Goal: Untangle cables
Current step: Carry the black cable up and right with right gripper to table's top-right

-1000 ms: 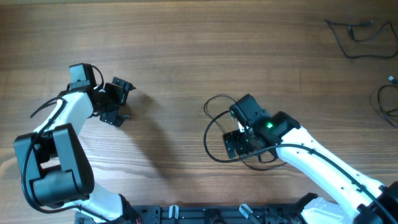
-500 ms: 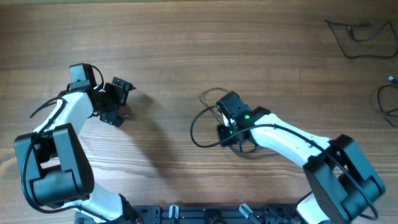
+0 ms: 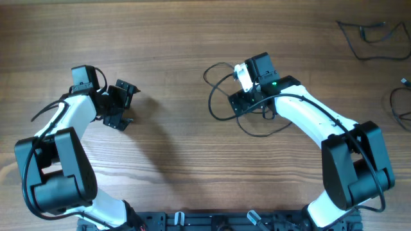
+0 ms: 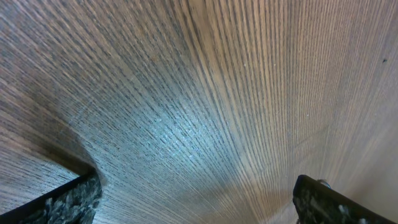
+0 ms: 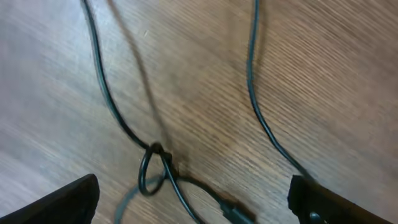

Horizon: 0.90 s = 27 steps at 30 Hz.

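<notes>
- Overhead: my right gripper (image 3: 241, 102) hides the middle of the cables (image 3: 212, 106). Thin black loops spill toward 9 and 5 o'clock. The frame cuts off the loose cords (image 3: 365, 29) at 2 o'clock.
- Left wrist: my left gripper (image 4: 199, 199) is spread wide over bare table (image 4: 199, 93).
- Right wrist: my fingers are wide, gripping nothing, with a small knot between them.

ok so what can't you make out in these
overhead: the right gripper covers the middle of the cable, so the twisted loop seen from the right wrist is hidden there
overhead: the other cables run off the right edge
right wrist: the plug is blurred and cut by the bottom edge
left wrist: only bare table shows, no cable
</notes>
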Tool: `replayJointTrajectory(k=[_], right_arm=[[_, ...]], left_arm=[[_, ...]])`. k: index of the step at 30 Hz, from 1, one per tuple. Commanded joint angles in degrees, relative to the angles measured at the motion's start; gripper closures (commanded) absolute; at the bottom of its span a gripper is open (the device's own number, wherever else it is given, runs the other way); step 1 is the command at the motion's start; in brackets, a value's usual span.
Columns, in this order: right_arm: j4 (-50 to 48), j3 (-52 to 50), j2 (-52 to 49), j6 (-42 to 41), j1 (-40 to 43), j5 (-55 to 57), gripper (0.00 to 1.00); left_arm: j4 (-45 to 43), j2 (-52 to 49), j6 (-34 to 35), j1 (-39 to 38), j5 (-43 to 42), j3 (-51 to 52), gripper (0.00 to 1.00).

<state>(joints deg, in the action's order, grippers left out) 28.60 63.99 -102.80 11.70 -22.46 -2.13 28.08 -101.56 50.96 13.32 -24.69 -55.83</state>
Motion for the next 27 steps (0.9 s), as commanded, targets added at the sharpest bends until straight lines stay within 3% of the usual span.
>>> replayJointTrajectory(k=[1,4,10,16,21,27], right_arm=[[0.1,0.1,-0.9,20.6,1.1,2.1,0.0],[-1.1,0.1,-1.8,30.5,5.6,-3.0,0.0],[3.7,0.1,-4.7,37.8,7.5,-12.5,0.0],[2.4,0.1,-7.5,39.1,7.8,-12.5,0.0],[-5.0,0.4,-10.8,36.2,8.8,-6.0,0.0],[-1.0,0.4,-12.9,36.4,9.6,-7.3,0.01]], left_arm=[[-0.2,0.3,0.3,0.4,1.2,0.3,0.0],[-0.1,0.3,0.3,0.4,1.2,0.3,0.0],[-0.1,0.3,0.3,0.4,1.2,0.3,0.0],[-0.2,0.3,0.3,0.4,1.2,0.3,0.0],[-0.2,0.3,0.3,0.4,1.2,0.3,0.0],[-0.2,0.3,0.3,0.4,1.2,0.3,0.0]])
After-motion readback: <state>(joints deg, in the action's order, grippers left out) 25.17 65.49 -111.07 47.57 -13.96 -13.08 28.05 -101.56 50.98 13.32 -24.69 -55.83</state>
